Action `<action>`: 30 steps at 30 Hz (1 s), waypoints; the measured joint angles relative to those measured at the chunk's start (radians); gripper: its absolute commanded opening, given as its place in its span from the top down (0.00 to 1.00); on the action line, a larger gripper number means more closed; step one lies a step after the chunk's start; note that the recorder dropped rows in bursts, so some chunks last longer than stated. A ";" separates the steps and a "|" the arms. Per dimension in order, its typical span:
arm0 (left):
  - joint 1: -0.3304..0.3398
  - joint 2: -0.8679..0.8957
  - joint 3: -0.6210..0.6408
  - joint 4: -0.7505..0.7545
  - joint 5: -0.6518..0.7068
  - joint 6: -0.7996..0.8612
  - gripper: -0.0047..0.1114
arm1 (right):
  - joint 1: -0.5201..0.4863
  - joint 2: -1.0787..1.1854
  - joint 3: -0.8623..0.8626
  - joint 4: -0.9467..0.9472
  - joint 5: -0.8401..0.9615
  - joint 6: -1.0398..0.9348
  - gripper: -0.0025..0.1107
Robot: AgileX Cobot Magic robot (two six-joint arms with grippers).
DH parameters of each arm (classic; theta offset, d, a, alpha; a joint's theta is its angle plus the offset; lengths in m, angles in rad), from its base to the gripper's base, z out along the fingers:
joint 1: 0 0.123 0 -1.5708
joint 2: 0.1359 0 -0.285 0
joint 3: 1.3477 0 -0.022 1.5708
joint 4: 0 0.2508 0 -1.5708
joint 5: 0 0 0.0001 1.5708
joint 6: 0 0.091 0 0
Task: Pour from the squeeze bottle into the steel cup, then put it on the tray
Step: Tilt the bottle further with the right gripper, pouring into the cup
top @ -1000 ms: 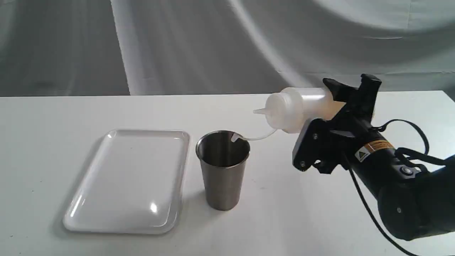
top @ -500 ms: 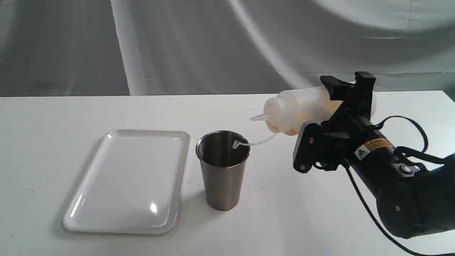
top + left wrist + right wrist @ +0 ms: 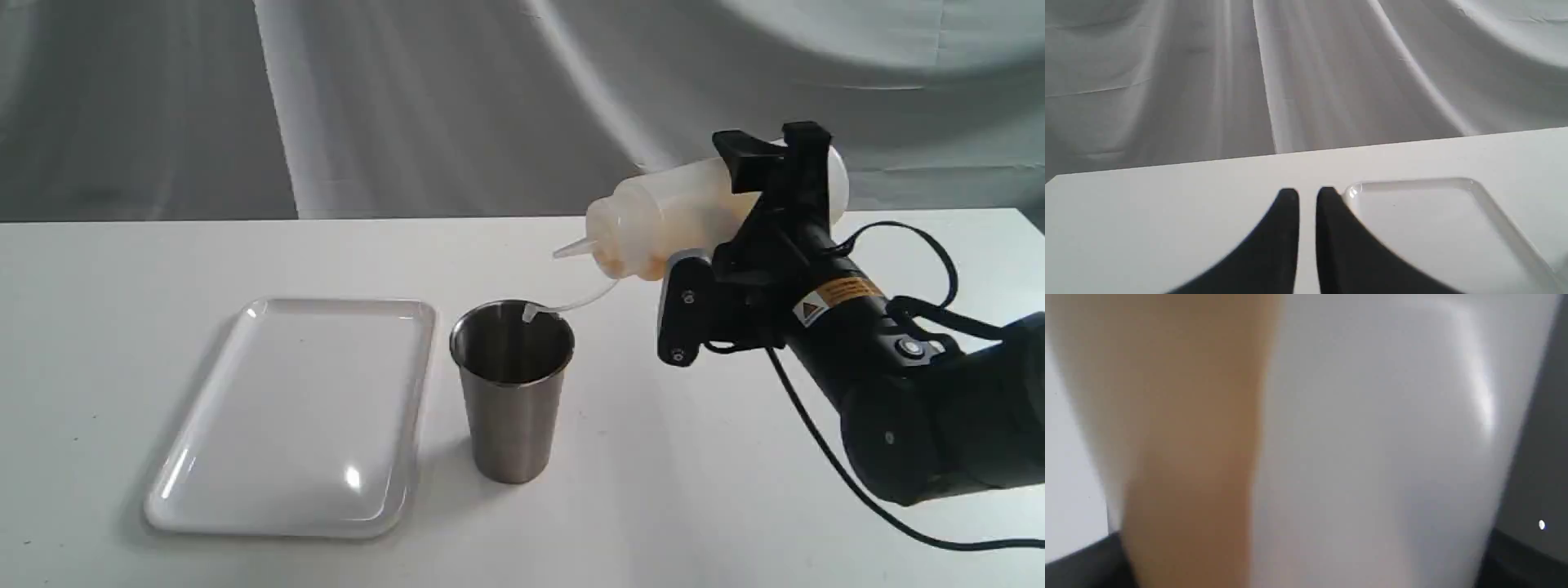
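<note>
The squeeze bottle (image 3: 669,220) hangs tilted above the table, with my right gripper (image 3: 771,159) shut on its rear half. Its nozzle (image 3: 567,249) points left and slightly down, above the right rim of the steel cup (image 3: 512,400). Amber liquid has pooled at the bottle's shoulder. I see no stream. The tethered cap (image 3: 531,311) dangles at the cup's rim. The white tray (image 3: 294,416) lies flat just left of the cup. In the right wrist view the bottle (image 3: 1331,437) fills the picture. My left gripper (image 3: 1307,196) is shut on nothing, beside the tray's corner (image 3: 1355,188).
The white table (image 3: 735,506) ends at a grey draped cloth backdrop (image 3: 408,106) behind it. My right arm's black body and its cable (image 3: 898,392) take up the right side of the table. The left arm is outside the exterior view.
The right gripper has lifted the bottle, shifted it slightly left and tipped its nozzle further down. The amber liquid has run toward the nozzle end. Cup and tray have not moved.
</note>
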 measured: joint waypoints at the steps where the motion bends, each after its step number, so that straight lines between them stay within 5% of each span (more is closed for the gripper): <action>1: 0.000 0.000 0.000 0.000 0.000 0.000 0.89 | 0.002 0.000 0.000 -0.007 0.000 -0.010 0.94; 30: 0.000 0.000 0.000 0.000 0.000 0.000 0.89 | 0.019 -0.016 -0.066 -0.011 -0.012 -0.211 0.94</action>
